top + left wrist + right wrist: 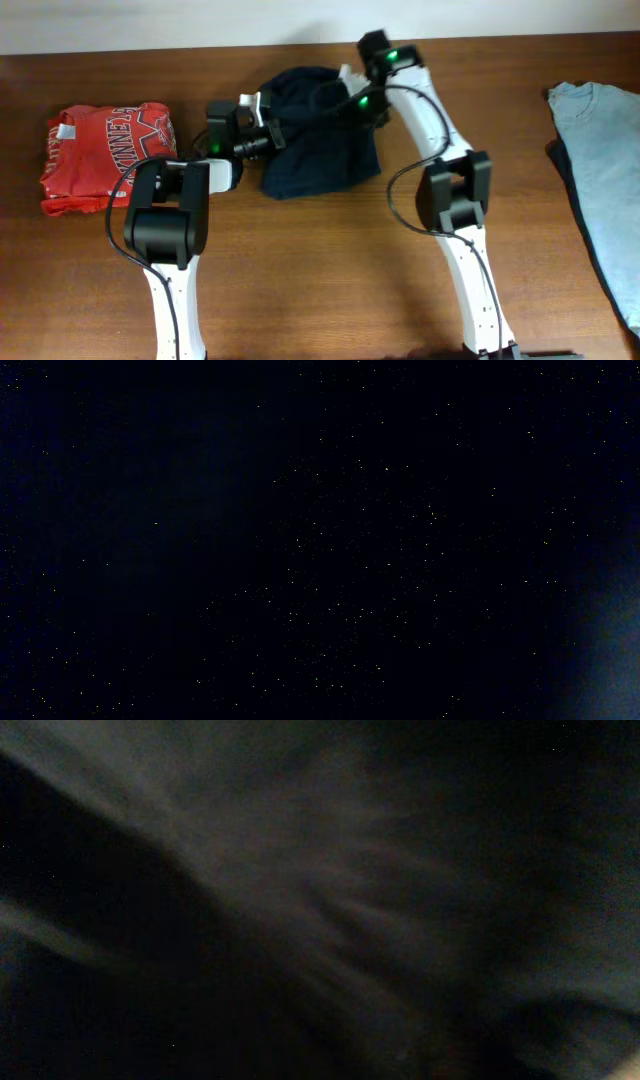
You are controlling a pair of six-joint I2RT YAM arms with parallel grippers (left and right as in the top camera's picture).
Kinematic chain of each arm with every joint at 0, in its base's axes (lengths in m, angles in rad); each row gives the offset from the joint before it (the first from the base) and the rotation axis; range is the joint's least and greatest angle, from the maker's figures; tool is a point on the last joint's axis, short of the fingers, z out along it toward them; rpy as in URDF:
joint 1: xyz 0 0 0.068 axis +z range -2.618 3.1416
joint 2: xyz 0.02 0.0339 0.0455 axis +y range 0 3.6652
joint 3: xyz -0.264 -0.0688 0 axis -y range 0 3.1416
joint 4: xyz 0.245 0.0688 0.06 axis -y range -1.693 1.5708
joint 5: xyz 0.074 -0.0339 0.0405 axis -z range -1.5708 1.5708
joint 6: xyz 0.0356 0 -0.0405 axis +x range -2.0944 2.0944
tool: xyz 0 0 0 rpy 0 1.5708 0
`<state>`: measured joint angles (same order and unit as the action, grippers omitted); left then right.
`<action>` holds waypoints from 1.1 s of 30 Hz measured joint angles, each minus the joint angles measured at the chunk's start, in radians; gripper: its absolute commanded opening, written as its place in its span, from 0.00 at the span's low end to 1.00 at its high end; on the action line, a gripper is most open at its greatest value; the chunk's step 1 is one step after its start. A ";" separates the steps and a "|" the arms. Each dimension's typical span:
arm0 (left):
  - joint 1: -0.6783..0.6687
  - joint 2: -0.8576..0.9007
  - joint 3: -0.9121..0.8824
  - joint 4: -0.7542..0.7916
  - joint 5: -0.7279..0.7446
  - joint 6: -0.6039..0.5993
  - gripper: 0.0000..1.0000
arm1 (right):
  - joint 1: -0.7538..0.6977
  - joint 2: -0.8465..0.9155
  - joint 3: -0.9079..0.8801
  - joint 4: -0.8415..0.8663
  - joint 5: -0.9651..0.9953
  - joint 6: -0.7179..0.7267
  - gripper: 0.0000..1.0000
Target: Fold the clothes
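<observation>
The clothes (322,150), a dark navy garment, lie crumpled at the back middle of the table. My left gripper (272,138) is pushed into its left edge. My right gripper (340,88) reaches down onto its top edge. The overhead view does not show how wide either pair of jaws stands or whether cloth is pinched. Both wrist views are filled with dark fabric (320,540) (320,890) pressed close to the lens, and no fingers show in them.
A folded red shirt with white lettering (105,155) lies at the left. A pale grey-blue T-shirt (600,170) lies at the right edge. The brown wooden table (320,270) shows bare between the two arm bases.
</observation>
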<state>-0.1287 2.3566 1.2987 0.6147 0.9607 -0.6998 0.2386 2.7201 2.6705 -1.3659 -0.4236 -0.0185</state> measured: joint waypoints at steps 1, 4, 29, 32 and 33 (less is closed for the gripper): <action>0.000 0.000 0.003 0.011 0.014 -0.017 0.01 | -0.015 -0.002 0.045 -0.039 -0.002 0.001 0.89; 0.008 0.000 0.020 0.018 0.051 -0.057 0.01 | -0.069 -0.005 0.195 -0.180 -0.007 0.001 0.99; 0.422 -0.596 0.039 -0.615 -0.295 -0.055 0.00 | -0.179 -0.045 0.355 -0.327 -0.046 0.003 0.99; 0.477 -0.645 0.039 -0.660 -0.375 -0.051 0.01 | -0.178 -0.045 0.355 -0.327 -0.050 0.004 0.99; 0.494 -0.651 0.039 -0.663 -0.397 -0.049 0.01 | -0.178 -0.045 0.355 -0.327 -0.052 0.003 0.99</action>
<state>0.3653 1.7058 1.3376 -0.0483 0.5632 -0.7490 0.0605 2.6751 3.0257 -1.6928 -0.4755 -0.0154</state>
